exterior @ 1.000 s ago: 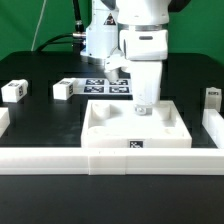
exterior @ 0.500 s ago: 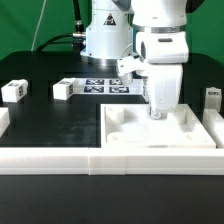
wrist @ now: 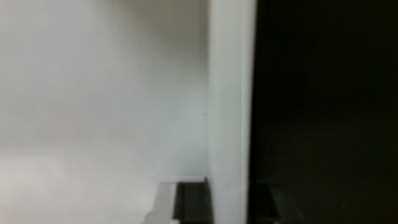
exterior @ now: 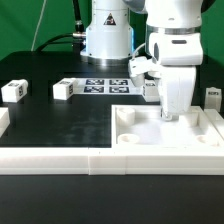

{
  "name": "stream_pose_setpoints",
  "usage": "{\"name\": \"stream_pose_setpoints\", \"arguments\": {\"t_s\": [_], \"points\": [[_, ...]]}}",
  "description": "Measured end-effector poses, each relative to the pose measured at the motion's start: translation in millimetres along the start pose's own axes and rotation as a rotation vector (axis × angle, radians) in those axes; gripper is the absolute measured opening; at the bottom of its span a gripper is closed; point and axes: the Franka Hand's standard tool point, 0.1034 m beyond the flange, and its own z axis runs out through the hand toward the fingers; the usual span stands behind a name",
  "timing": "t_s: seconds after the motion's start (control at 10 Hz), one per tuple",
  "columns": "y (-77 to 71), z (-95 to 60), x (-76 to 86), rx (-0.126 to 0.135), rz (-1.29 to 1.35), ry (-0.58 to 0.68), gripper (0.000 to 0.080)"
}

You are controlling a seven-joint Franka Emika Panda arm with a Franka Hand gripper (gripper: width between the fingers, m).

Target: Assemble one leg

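My gripper points straight down and is shut on the far wall of the big white square tray-like piece, which lies at the exterior view's right against the front rail. In the wrist view the tray's thin white wall runs between my dark fingers. Four legs, small white blocks with black-and-white tags, stand apart from my gripper: two at the exterior view's left, one partly hidden behind my gripper and one at the far right edge.
The marker board lies flat behind the tray, in front of the arm's base. A long white rail runs along the table's front edge, with a short white piece at its left end.
My gripper has moved toward the exterior view's right, and the tray-like piece has slid right with it along the front rail. The legs have not moved.
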Motion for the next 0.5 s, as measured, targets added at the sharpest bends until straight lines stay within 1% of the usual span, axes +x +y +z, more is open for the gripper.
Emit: {"name": "stream_pose_setpoints", "arguments": {"t_s": [0.1, 0.2, 0.3, 0.4, 0.5], "points": [[0.1, 0.0, -0.5, 0.0, 0.001, 0.0, 0.0272], [0.1, 0.0, -0.7, 0.0, 0.001, 0.0, 0.0272], [0.1, 0.0, -0.8, 0.0, 0.002, 0.0, 0.0463], [0.1, 0.0, -0.9, 0.0, 0.002, 0.0, 0.0584], [0.1, 0.0, -1.0, 0.0, 0.002, 0.0, 0.0584]]}}
